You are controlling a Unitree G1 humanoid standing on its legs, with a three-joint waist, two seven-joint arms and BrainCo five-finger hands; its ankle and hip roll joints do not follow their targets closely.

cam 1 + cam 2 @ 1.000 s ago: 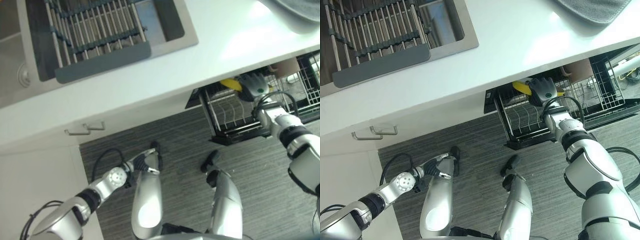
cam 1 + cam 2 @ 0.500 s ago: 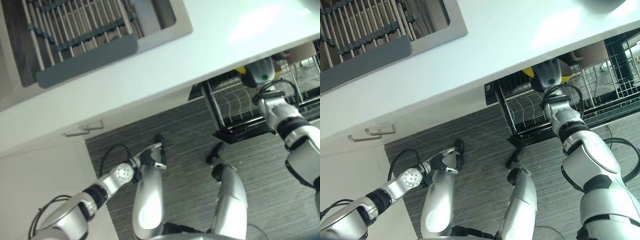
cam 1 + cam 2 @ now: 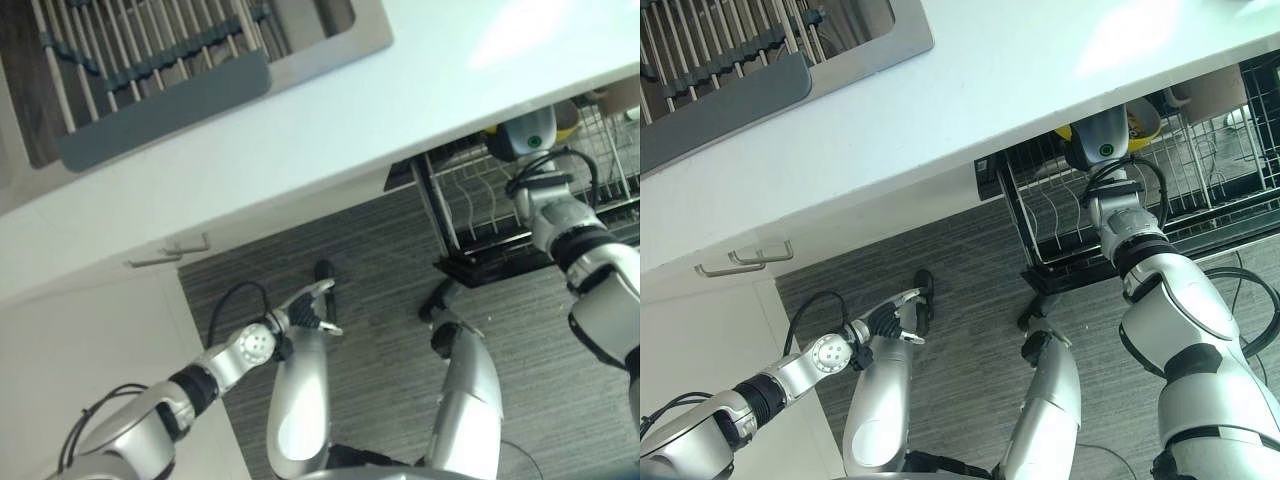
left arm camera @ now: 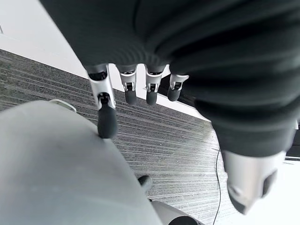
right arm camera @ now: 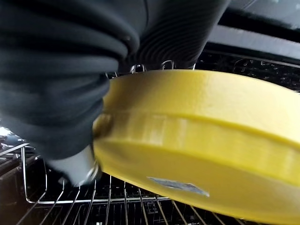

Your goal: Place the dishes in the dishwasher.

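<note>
A yellow dish (image 5: 211,140) is in my right hand (image 3: 1098,140), just under the white counter's edge and over the pulled-out dishwasher rack (image 3: 1060,225). In the right wrist view the thumb (image 5: 75,168) presses on the dish's rim, and the dish hides the fingers. Bare wire tines of the rack (image 5: 117,206) run below the dish. A yellow edge (image 3: 566,118) shows past the hand. My left hand (image 3: 305,305) hangs low over the floor, away from the dishwasher, its fingers (image 4: 107,119) straight and holding nothing.
The white counter (image 3: 350,130) overhangs the rack. A steel sink with a slatted drying rack (image 3: 150,50) lies at the far left. A cabinet handle (image 3: 170,255) sits on the white door below. A brownish item (image 3: 1205,95) stands deeper in the rack. Grey striped floor (image 3: 380,270) lies below.
The camera has shifted. My right hand has carried the yellow dish further in under the counter edge, over the rack, and has turned. The left hand has drifted slightly.
</note>
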